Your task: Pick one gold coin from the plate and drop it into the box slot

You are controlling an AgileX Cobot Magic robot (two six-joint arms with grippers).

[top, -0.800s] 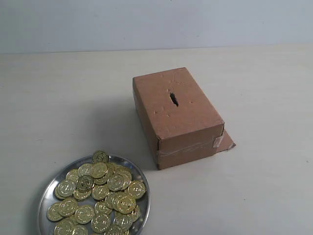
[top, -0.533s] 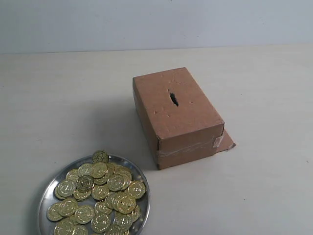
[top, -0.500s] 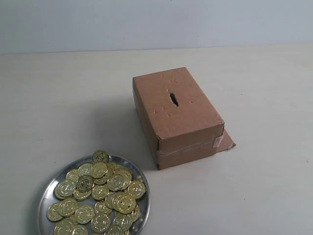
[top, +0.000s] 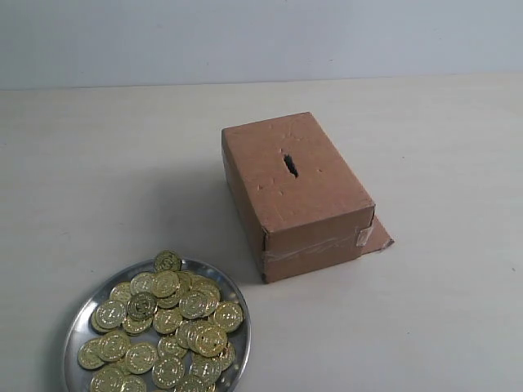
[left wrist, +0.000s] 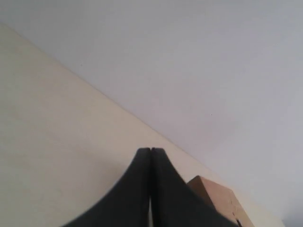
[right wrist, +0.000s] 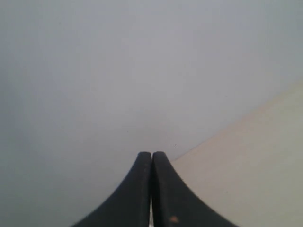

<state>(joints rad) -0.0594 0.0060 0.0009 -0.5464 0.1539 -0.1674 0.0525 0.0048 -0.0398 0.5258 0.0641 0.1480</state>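
Looking over the gold coins (top: 163, 322), we found raised markings on their faces, too small to read. They lay heaped and overlapping in the plate (top: 73, 331), a round shiny silver dish with a low rim. The box (top: 298, 188), brown cardboard with a dented top, sat on the tabletop (top: 441, 318) near the plate but apart from it, with clear tape (top: 315, 247) banding one end. The slot (top: 290, 164), a short dark ragged cut, sat mid-top.

The left end effector (left wrist: 150, 150) had its black fingers (left wrist: 137, 189) pressed together on nothing, and a corner of the box showed ahead of its tips, off to one side. The right end effector (right wrist: 151, 153) was likewise closed and empty, with tabletop and pale wall (right wrist: 118, 71) ahead. Neither appeared in the exterior view, so we could not place the plate relative to them.
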